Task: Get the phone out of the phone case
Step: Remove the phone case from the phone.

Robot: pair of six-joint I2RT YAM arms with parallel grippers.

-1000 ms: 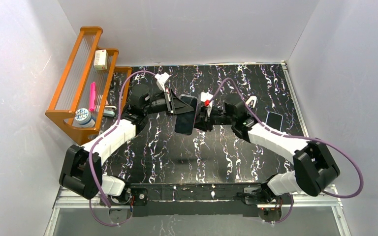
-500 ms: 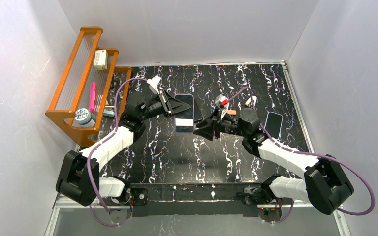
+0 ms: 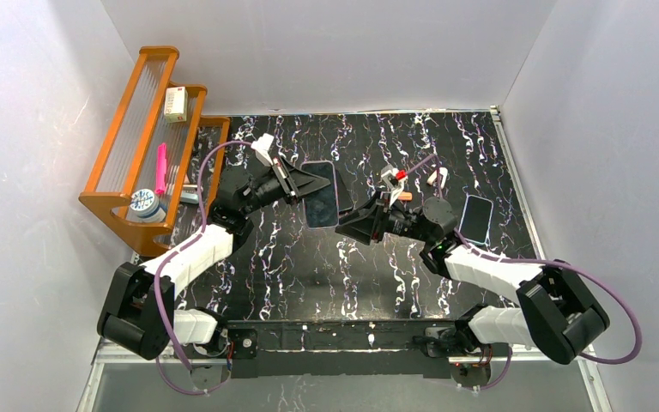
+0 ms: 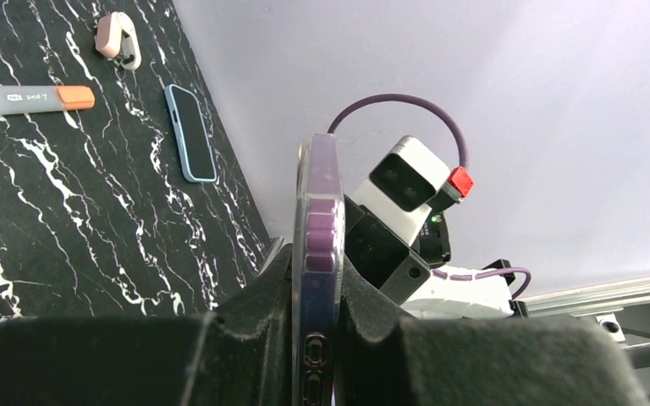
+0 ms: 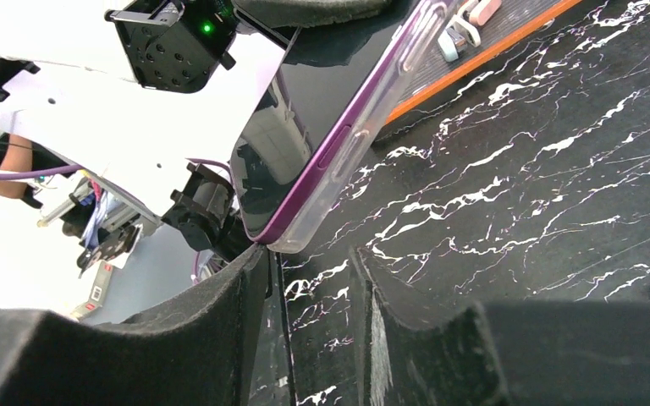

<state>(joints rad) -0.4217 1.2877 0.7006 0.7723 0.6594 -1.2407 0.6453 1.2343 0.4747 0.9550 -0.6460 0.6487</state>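
In the top view my left gripper (image 3: 313,184) is shut on the phone (image 3: 320,196), a dark phone with a purple rim, and holds it above the table. The left wrist view shows it edge-on, squeezed between both fingers of the left gripper (image 4: 317,283). It sits inside a clear phone case (image 5: 364,139) whose corner hangs free. My right gripper (image 3: 345,225) is by the phone's lower right corner. The right wrist view shows the right gripper (image 5: 309,262) open just below that corner, with only table between its fingers and no contact with the phone.
An orange rack (image 3: 137,129) with small items stands at the back left. A second phone with a blue rim (image 3: 477,219) lies on the black marble table at the right. An orange-capped marker (image 3: 402,196) and a small pink clip (image 3: 436,178) lie behind the right arm.
My right gripper has let go of the phone, opened and stayed raised by its lower right corner. The left gripper has swung the phone slightly up and left.
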